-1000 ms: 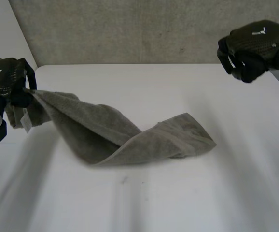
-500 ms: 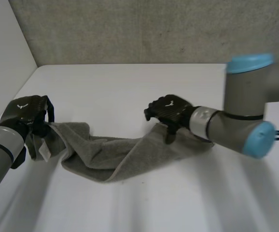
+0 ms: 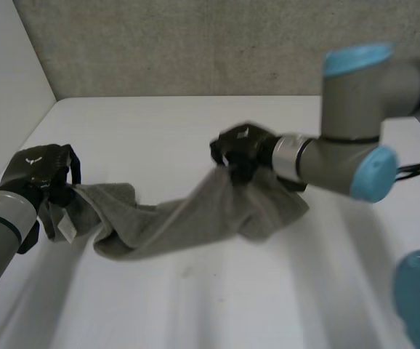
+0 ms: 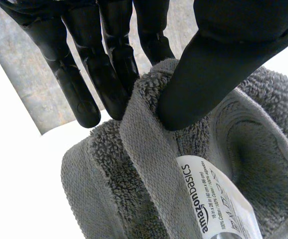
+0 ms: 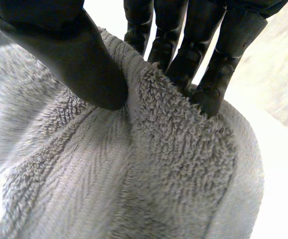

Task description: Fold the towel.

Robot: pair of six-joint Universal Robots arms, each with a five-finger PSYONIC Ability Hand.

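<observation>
Slackly: left hand (image 3: pixel 38 171), towel (image 3: pixel 175 222), right hand (image 3: pixel 239 150)

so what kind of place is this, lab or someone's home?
Most likely a lab test bench, not a home: a plain white table, a rough grey wall behind it, and one grey towel pinched by the robot's left hand and right hand.

towel (image 3: pixel 188 218) on table (image 3: pixel 159 131) | left robot hand (image 3: pixel 39 171): left end | right robot hand (image 3: pixel 235 149): right part
</observation>
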